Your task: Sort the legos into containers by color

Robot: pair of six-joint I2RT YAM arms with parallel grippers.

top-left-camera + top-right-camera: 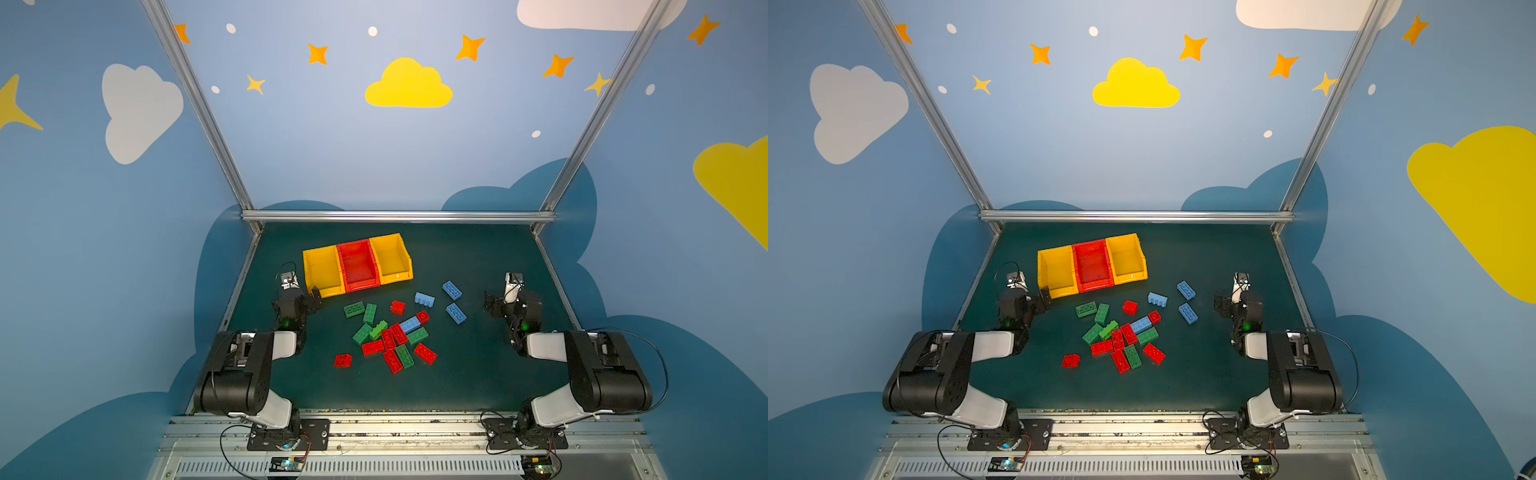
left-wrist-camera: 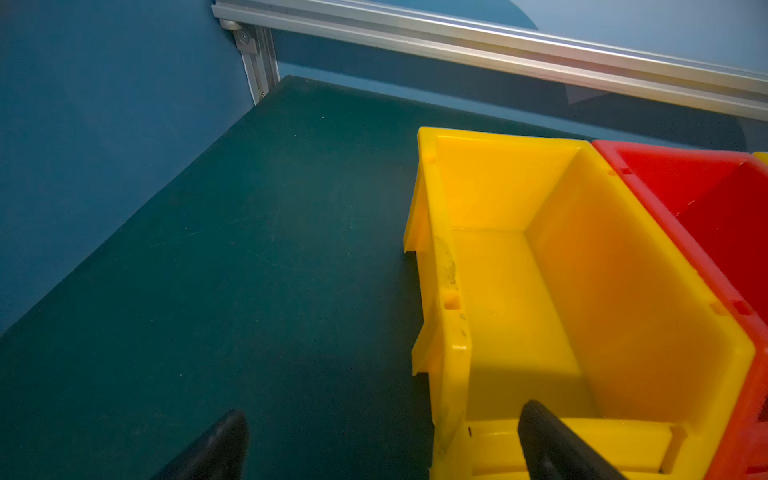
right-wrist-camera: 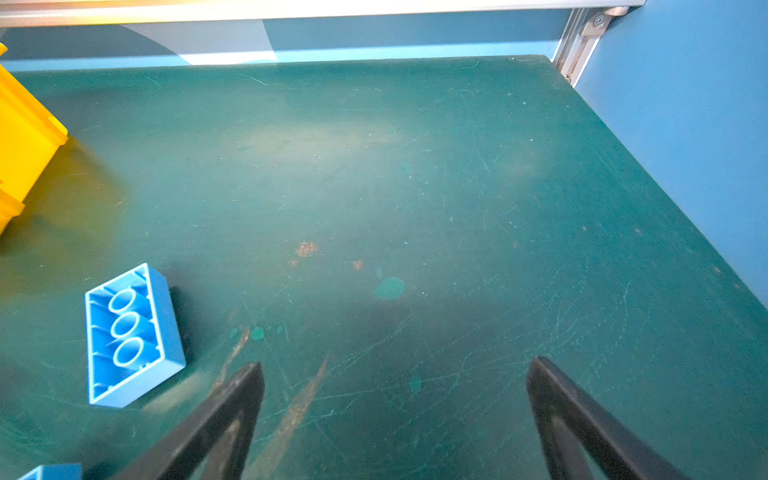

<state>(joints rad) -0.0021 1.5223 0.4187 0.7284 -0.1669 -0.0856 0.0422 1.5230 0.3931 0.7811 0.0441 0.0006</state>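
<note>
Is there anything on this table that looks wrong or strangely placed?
A light blue lego beside the right gripper lies upside down, hollow side up. The table is scratched and stained there, and the rim of one yellow bin is scuffed.

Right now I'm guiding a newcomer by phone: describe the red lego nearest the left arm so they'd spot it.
Find the yellow-red-yellow containers on the green table; legos lie scattered before them. The red lego sits alone off the pile's front-left corner, while other short reds lie on its far side.
</note>
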